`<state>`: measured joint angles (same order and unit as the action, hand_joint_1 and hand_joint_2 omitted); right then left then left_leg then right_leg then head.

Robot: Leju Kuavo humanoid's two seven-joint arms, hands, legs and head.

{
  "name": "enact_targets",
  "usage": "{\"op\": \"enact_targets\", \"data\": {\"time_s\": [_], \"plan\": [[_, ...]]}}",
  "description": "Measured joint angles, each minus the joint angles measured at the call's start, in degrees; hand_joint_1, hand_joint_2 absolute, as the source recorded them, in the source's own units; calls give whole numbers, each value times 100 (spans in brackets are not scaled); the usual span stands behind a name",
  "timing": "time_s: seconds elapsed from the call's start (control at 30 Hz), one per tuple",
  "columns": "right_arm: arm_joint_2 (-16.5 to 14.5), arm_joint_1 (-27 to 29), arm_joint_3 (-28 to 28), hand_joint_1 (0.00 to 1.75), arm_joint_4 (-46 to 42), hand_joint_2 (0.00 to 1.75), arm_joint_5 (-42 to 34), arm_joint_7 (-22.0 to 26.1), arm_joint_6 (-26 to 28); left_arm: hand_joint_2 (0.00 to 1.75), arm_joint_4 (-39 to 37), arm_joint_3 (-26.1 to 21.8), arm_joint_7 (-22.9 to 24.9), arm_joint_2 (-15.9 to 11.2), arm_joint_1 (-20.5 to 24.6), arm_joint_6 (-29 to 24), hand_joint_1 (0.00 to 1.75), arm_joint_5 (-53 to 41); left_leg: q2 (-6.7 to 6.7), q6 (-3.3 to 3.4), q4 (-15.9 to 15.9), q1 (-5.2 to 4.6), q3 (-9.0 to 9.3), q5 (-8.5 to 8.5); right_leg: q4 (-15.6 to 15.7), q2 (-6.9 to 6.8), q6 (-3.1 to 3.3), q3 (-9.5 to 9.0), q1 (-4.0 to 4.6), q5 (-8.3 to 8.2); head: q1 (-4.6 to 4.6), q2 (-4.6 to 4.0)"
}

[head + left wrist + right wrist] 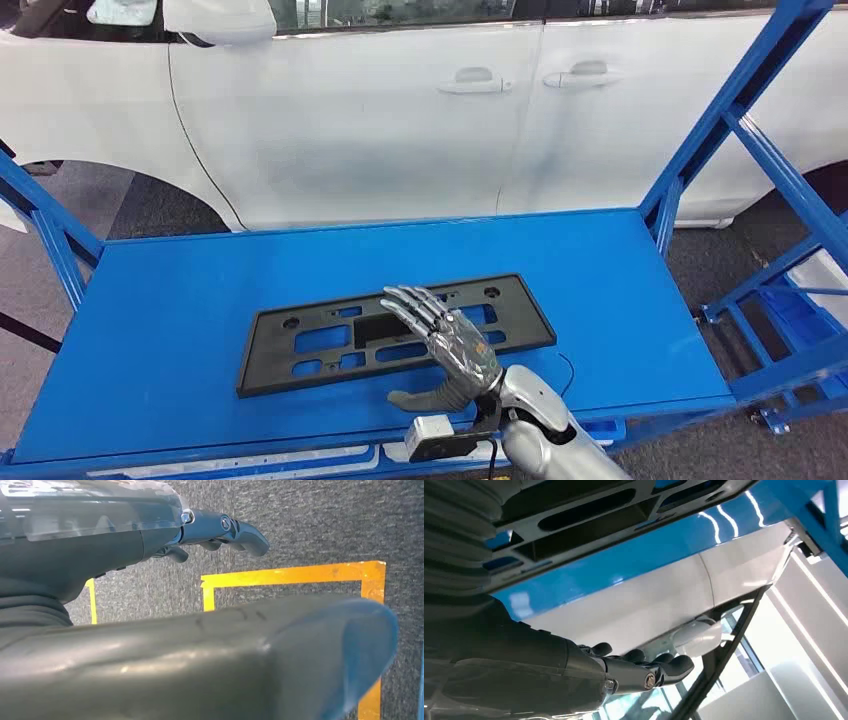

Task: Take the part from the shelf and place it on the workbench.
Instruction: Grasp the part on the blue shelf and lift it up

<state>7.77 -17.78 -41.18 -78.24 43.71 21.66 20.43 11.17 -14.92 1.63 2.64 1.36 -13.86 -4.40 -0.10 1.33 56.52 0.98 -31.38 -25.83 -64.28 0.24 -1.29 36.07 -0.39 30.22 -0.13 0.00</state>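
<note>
The part is a flat black plastic frame with cut-outs, lying on the blue shelf surface. My right hand is over the frame's right half, fingers spread and thumb pointing left along the shelf's near edge, holding nothing. In the right wrist view the frame and the fingers are apart, with the white car showing between them. My left hand hangs above grey carpet with its fingers stretched out and nothing in it.
A white car stands close behind the shelf. Blue frame uprights rise at the right and left. A small grey box with a cable is mounted on my right wrist. Yellow tape marks the floor.
</note>
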Motion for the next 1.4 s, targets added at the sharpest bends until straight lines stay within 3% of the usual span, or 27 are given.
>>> {"op": "enact_targets", "data": {"time_s": [0.1, 0.13, 0.17, 0.2, 0.27, 0.33, 0.47, 0.53, 0.6, 0.63, 0.67, 0.7, 0.77, 0.83, 0.97, 1.03, 1.1, 1.13, 1.17, 1.2, 1.3, 1.33, 1.4], "plan": [[113, -26, -90, 0, 101, 175, 311, -90, 222, 0, 0, -1, 3, 1, -6, -1, 0, -2, -1, 5, 3, -5, -10, 0, -793, -1, -33, 383, -15, 307, 1, 0], [163, -37, -132, 0, 156, 175, 465, -144, 314, 0, 0, -1, 3, 2, -9, -1, 0, -4, -2, 4, 5, -6, -10, -2, -964, -1, -42, 474, -21, 320, 1, 0], [208, -55, -172, 0, 216, 175, 618, -199, 392, 0, 0, -1, 2, 6, -11, 0, 0, -7, -5, 0, 7, -6, -7, -5, -902, -2, -42, 454, -27, 217, 1, 0], [246, -85, -209, 0, 279, 175, 771, -258, 462, 0, 0, -1, -1, 11, -10, 0, 0, -11, -8, -7, 8, -6, 2, -10, -616, -5, -34, 322, -31, 26, 1, 0], [308, -174, -282, 0, 408, 175, 1128, -404, 614, 0, 0, -1, -10, 23, -6, 0, 0, -21, -13, -39, 16, -17, 17, -29, 228, -15, 7, -84, -23, -356, 2, 0], [343, -265, -365, 0, 545, 175, 1484, -541, 767, 0, 0, -1, -20, 29, -3, -3, 0, -39, -13, -92, 26, -34, 14, -45, 675, -19, 57, -287, 4, -482, 1, 0], [380, -357, -536, 0, 780, 175, 1873, -662, 914, 0, 0, -1, -37, 34, 0, -10, 0, -62, -11, -230, 120, -25, -17, -136, 749, -20, 194, -308, 1, -497, 0, 0], [380, -420, -645, 0, 874, 175, 2002, -704, 928, 0, 0, -2, -48, 38, 0, -13, 0, -69, -9, -278, 661, -17, -262, -447, 782, -28, 255, -322, -9, -512, 0, 0], [379, -480, -761, 0, 970, 175, 2072, -724, 903, 0, 0, -6, -58, 41, -5, -18, 0, -74, -9, -309, 1473, -15, -653, -797, 779, -29, 279, -317, 5, -509, 0, 0], [378, -509, -807, 0, 1008, 175, 2083, -726, 884, 0, 0, -8, -62, 40, -11, -21, 0, -74, -9, -316, 1712, -15, -774, -848, 775, -27, 283, -318, 12, -506, 0, 0], [377, -544, -846, 0, 1039, 175, 2088, -726, 863, 0, 0, -10, -64, 40, -16, -25, 0, -75, -9, -314, 1715, -15, -782, -774, 767, -23, 283, -321, 16, -503, 0, 0], [376, -580, -877, 0, 1062, 175, 2090, -727, 847, 0, 0, -11, -65, 38, -19, -27, 0, -76, -9, -304, 1464, -15, -670, -595, 757, -16, 278, -327, 17, -497, 0, 0], [373, -653, -927, 0, 1101, 175, 2090, -728, 817, 0, 0, -13, -71, 36, -10, -36, 0, -85, -8, -258, 607, -23, -271, -200, 728, -6, 251, -333, 28, -478, 0, 0], [364, -746, -991, 0, 1150, 175, 2087, -731, 762, 0, 0, -14, -87, 35, 0, -48, 0, -107, -11, -194, 105, -44, -49, -50, 705, 2, 203, -324, 46, -467, 0, 0], [238, -996, -1153, 0, 1391, 175, 2060, -776, 712, 0, 0, -14, -107, 38, 2, -58, 0, -150, -1, -60, 20, -39, -29, 3, 634, 7, 87, -289, 37, -418, 1, 0], [88, -1149, -1232, 0, 1637, 175, 2057, -853, 782, 0, 0, -14, -109, 41, 10, -63, 0, -181, 14, -8, -13, -17, -25, 44, 185, 3, 42, -89, 19, -126, 2, 0], [-127, -1301, -1316, 0, 1965, 175, 2083, -975, 874, 0, 0, -14, -110, 41, 12, -68, 0, -218, 21, 7, -9, -21, -46, 52, -586, -1, 10, 268, -1, 246, 1, 0], [-248, -1377, -1354, 0, 2143, 175, 2118, -1055, 926, 0, 0, -14, -109, 42, 10, -69, 0, -237, 24, 7, -5, -22, -50, 52, -863, -3, -1, 396, -12, 323, 1, 0], [-372, -1455, -1391, 0, 2318, 175, 2166, -1141, 977, 0, 0, -14, -109, 43, 9, -69, 0, -253, 26, 4, 0, -23, -51, 52, -941, -6, -7, 431, -22, 291, 1, 0], [-491, -1536, -1421, 0, 2484, 175, 2232, -1231, 1028, 0, 0, -14, -107, 45, 9, -68, 0, -270, 26, -3, 6, -22, -48, 49, -781, -11, -6, 349, -33, 151, 1, 0], [-800, -1779, -1499, 1, 2933, 175, 2491, -1494, 1165, 0, 0, -14, -92, 50, 18, -68, 0, -315, 15, -63, 33, -33, -43, 33, 352, -21, 42, -214, -38, -347, 2, 0], [-892, -1851, -1526, 45, 3075, 175, 2584, -1572, 1206, 0, 0, -14, -82, 50, 20, -70, 0, -327, 11, -97, 42, -41, -53, 31, 572, -20, 64, -310, -27, -407, 1, 0], [-1062, -1973, -1587, 132, 3335, 175, 2764, -1692, 1262, 0, 0, -14, -58, 49, 21, -74, 0, -353, 7, -178, 42, -47, -74, 41, 656, -12, 120, -315, 5, -420, 0, 0]]}}
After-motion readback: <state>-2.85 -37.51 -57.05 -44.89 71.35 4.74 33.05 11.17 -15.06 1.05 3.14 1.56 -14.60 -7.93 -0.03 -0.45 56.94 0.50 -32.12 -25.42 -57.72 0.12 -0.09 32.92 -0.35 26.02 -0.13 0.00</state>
